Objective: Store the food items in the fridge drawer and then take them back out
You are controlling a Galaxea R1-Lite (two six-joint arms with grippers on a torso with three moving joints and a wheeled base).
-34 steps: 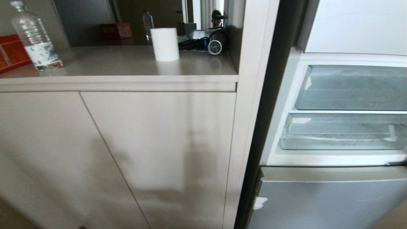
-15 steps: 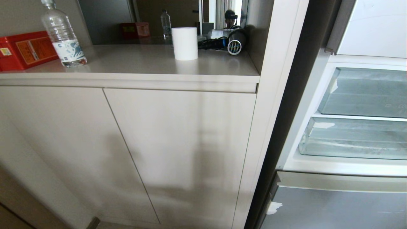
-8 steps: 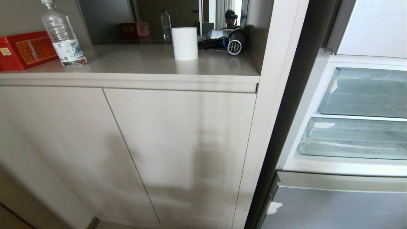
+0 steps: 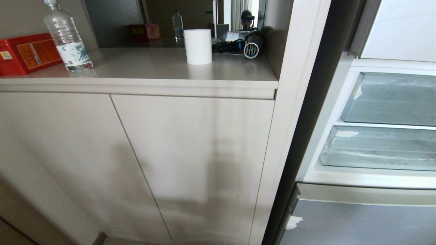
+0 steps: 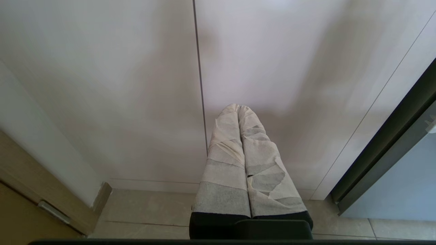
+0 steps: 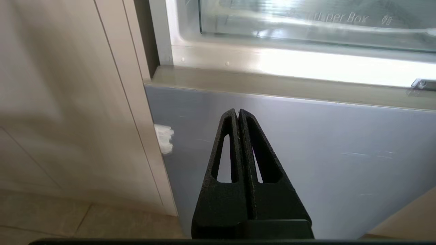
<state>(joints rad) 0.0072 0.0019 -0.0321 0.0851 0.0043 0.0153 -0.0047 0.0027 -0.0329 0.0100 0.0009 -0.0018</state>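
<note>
**Both pincers closed and empty, fridge drawers off to your right**

Your right pincer (image 6: 238, 114) has its black fingers pressed tip to tip, with nothing between them. It hangs clear in front of the grey-blue door panel (image 6: 306, 160), touching nothing. Beyond its tips runs the panel's top edge, then the white fridge sill (image 6: 289, 64), then a clear printed bin (image 6: 306, 20).

Your left pincer (image 5: 238, 109), its fingers wrapped in pale tape, is likewise closed on nothing. It faces the beige cabinet doors (image 5: 136, 85), just beside the seam between them, with floor tiles (image 5: 150, 214) below and the dark fridge gap to its right.

From the head view, the fridge drawer (image 4: 378, 149) sits pushed in, the lower of two clear bins, well to the right of the worktop (image 4: 153, 68). You see no food items anywhere.
</note>
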